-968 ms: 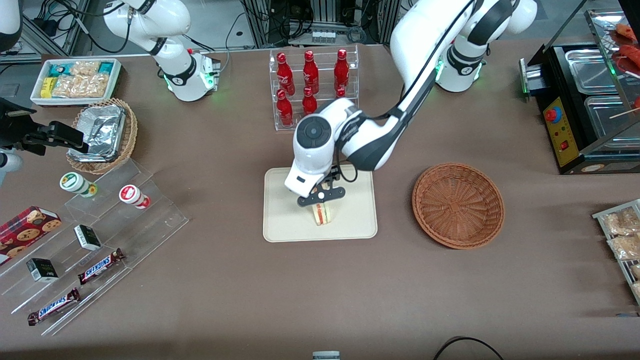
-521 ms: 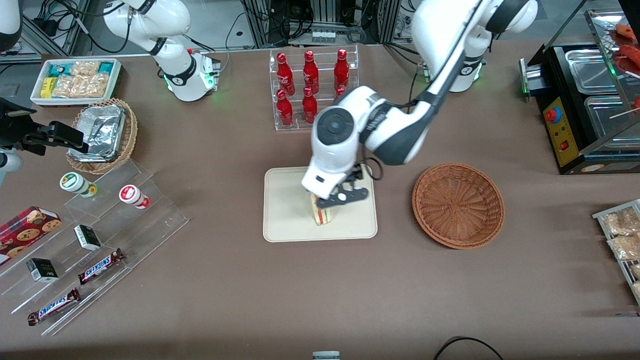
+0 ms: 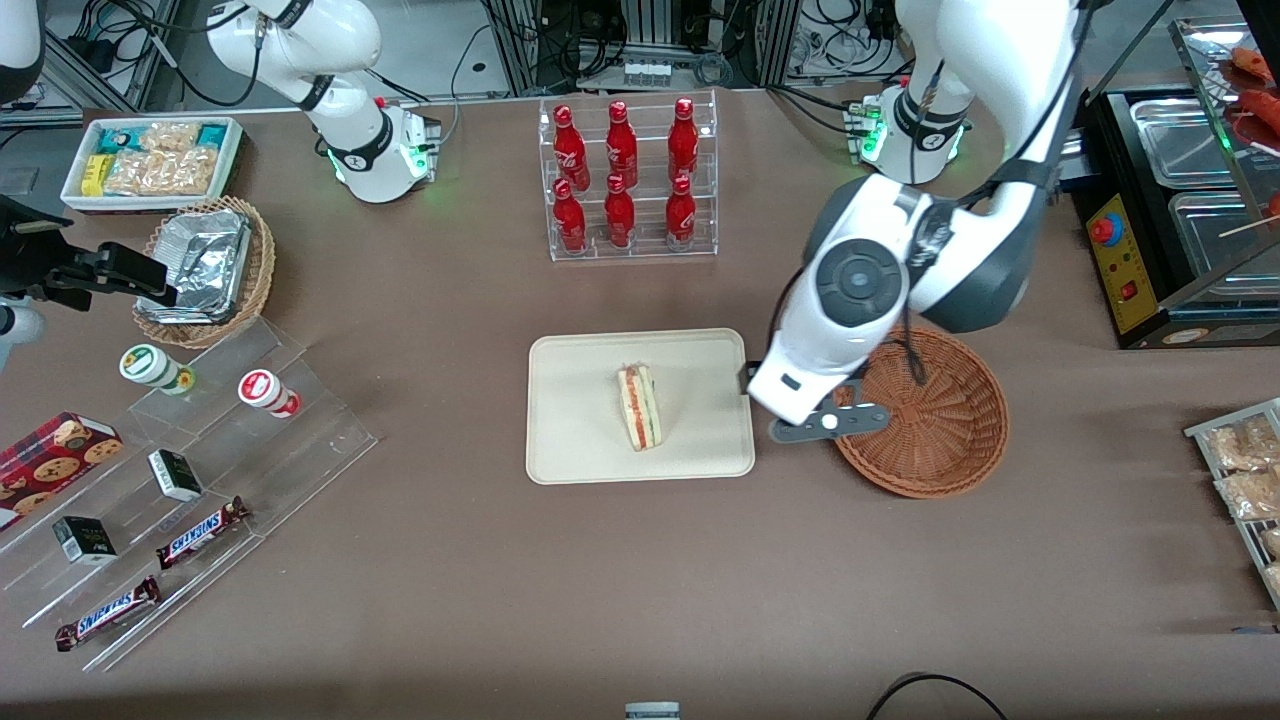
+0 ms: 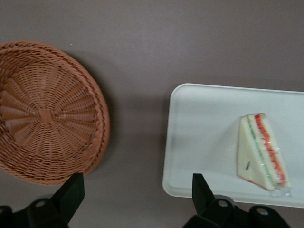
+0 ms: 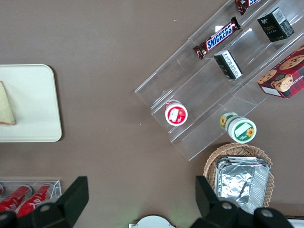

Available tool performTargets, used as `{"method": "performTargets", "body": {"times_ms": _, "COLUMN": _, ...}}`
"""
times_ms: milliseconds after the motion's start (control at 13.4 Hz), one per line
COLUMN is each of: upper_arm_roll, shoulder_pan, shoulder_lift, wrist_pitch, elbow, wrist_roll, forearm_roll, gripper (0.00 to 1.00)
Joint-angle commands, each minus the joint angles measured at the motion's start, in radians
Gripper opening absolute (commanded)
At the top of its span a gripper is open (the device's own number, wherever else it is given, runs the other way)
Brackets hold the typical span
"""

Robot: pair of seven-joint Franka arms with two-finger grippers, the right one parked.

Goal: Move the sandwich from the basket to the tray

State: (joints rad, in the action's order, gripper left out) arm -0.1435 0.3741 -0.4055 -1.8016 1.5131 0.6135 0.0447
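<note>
Sandwich [image 3: 639, 407] sits on the tray [image 3: 575, 450], basket [image 3: 940, 440] bare. Your gripper [image 3: 829, 424] hangs w/ fingers spread, holding nothing, between tray & basket. Lift straight up; don't clip the basket rim.

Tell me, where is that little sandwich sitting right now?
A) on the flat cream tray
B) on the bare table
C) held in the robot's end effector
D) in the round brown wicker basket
A: the sandwich lies on the tray, while the basket holds nothing and the end effector hangs open between tray and basket, gripping nothing.
</note>
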Motion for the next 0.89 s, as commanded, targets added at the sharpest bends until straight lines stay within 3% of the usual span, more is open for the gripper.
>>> {"method": "performTargets", "body": {"times_ms": 0, "upper_arm_roll": -0.008, "shoulder_pan": -0.062, "shoulder_lift": 0.083, "wrist_pitch": -0.005, "elbow": 0.094, "wrist_roll": -0.107, "forearm_roll": 0.003, "gripper": 1.00}}
{"method": "performTargets", "body": {"times_ms": 372, "upper_arm_roll": -0.010, "shoulder_pan": -0.201, "shoulder_lift": 0.278, "wrist_pitch": 0.004, "elbow": 0.252, "wrist_roll": -0.370, "forearm_roll": 0.003, "gripper": 1.00}}
{"method": "performTargets", "body": {"times_ms": 819, "upper_arm_roll": -0.007, "shoulder_pan": -0.377, "shoulder_lift": 0.401, "wrist_pitch": 0.195, "elbow": 0.211, "wrist_roll": -0.691, "forearm_roll": 0.003, "gripper": 1.00}}
